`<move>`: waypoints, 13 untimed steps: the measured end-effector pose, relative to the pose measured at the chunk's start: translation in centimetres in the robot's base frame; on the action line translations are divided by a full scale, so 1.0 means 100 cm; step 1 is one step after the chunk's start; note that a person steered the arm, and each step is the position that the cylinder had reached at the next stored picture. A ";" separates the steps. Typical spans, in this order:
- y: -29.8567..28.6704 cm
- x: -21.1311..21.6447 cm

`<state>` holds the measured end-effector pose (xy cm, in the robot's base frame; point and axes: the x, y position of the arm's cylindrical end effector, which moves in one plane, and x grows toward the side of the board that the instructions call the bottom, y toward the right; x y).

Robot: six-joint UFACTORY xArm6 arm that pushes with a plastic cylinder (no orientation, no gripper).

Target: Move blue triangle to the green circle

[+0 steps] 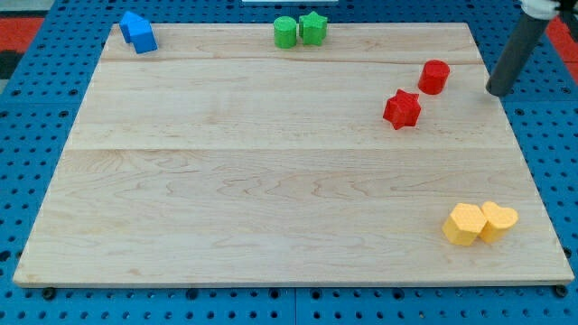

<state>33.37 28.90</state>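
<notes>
The blue triangle (138, 32) lies at the board's top left corner; another blue block seems to touch it, and I cannot tell them apart. The green circle (285, 32) sits at the top edge near the middle, touching a green star (313, 27) on its right. My tip (497, 91) is at the view's right edge of the board, far right of both, just right of the red circle.
A red circle (434, 77) and a red star (402, 109) lie at the right. A yellow hexagon (464, 224) and a yellow heart (498, 219) touch at the bottom right. The wooden board (271, 181) lies on a blue pegboard.
</notes>
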 end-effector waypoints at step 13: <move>-0.573 -0.101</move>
<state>23.23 -28.40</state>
